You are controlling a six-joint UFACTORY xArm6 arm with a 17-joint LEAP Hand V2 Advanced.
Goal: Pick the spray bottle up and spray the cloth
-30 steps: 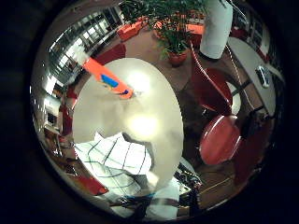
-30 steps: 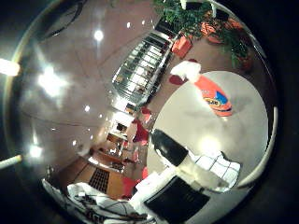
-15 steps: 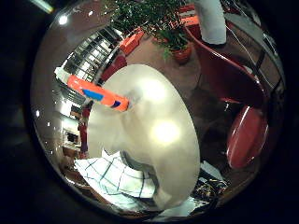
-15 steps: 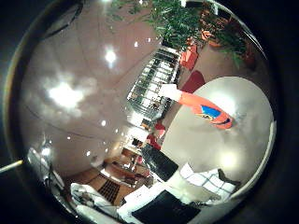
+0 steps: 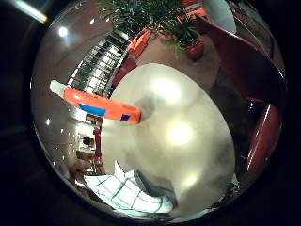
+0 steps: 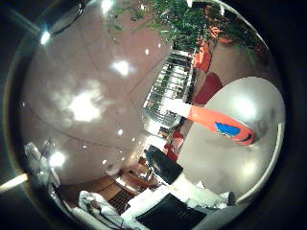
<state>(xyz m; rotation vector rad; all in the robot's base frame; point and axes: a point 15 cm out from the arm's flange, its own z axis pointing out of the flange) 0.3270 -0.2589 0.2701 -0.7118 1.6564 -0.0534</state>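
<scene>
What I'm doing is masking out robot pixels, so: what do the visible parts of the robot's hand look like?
In the thumb side view, the hand shows as white blocky parts, with a dark, rounded black piece at one end and a flat black panel near the picture's edge. No markings can be made out on it.

Orange spray bottle (image 5: 101,106), white checked cloth (image 5: 124,190)
</scene>
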